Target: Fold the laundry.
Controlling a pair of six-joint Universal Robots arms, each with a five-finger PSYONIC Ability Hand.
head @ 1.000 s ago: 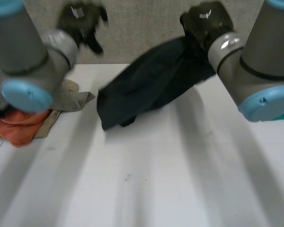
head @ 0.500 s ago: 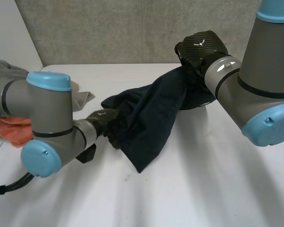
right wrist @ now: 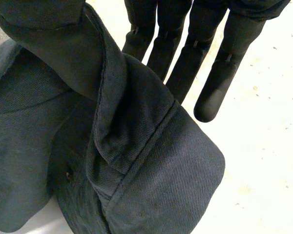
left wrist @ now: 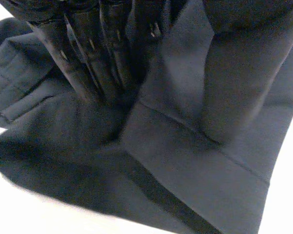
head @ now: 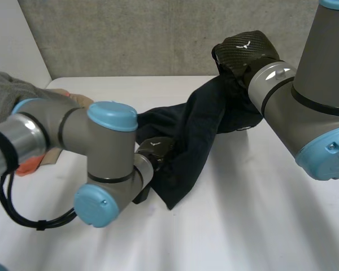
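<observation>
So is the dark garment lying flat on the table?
No, the dark garment hangs bunched from the raised right hand down to the table.

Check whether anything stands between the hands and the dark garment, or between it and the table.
Nothing visible does. The right hand holds the raised end of the dark garment, the left hand grips its lower part, and the white table in front of it is bare. The other laundry lies aside, behind the left arm.

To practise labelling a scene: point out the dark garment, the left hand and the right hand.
dark garment [head: 187, 131], head view, middle of the cloth.
left hand [head: 156, 149], head view, its back.
right hand [head: 244, 49], head view, its back.
</observation>
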